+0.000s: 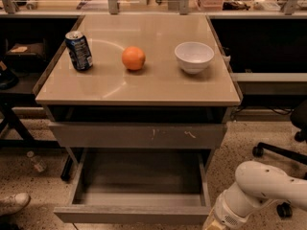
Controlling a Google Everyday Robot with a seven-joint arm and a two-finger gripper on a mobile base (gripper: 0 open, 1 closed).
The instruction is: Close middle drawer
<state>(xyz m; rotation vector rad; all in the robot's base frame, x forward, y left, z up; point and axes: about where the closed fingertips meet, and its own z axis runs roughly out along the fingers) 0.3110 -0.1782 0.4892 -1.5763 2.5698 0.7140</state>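
Likely stiff and free-sliding, the middle drawer (132,214) is seen pulled out below the tabletop (139,87), best pushed on its plain front, while the end effector (213,223), state not discernible, is placed by its right corner.

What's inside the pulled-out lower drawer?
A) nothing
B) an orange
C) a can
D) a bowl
A: the drawer has a bare grey inside. The arm is at lower right, and its tool is out of view below the picture.
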